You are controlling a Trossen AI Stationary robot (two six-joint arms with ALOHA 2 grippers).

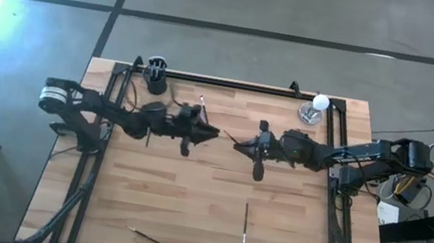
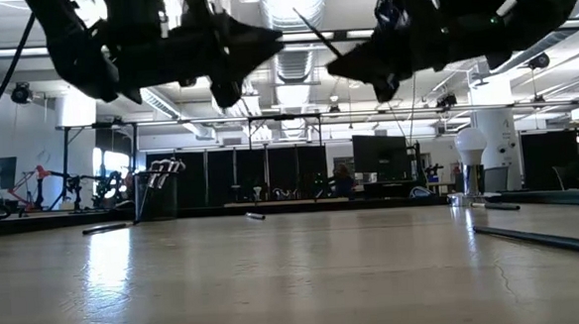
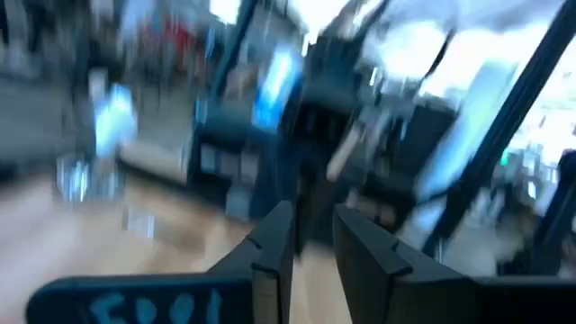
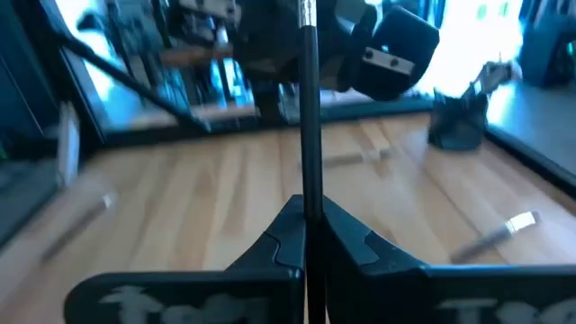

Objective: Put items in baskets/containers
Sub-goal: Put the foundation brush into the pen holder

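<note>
My right gripper (image 1: 239,146) hovers high over the table's middle, shut on a thin dark stick (image 4: 310,108) that points toward my left gripper (image 1: 213,132). The two face each other a short way apart. My left gripper (image 3: 313,241) is open by a narrow gap and holds nothing. The black cup (image 1: 156,76) stands at the far left edge with several sticks upright in it; it also shows in the low view (image 2: 157,197) and the right wrist view (image 4: 459,121). Loose sticks (image 1: 245,223) (image 1: 145,235) lie flat on the near part of the table. My right gripper pinches the dark stick's handle (image 4: 311,193) between its two fingers. The fingers are about level and come from the table's right. The stick runs along them and juts out forward, slanting upward (image 2: 312,32), lifted clear of the table.
A white ball-shaped object on a stand (image 1: 316,107) is at the far right corner. Another pale-tipped stick (image 1: 201,101) lies on the table near the cup. The black frame rail (image 1: 232,83) runs along the far edge. Bare wood lies below both grippers.
</note>
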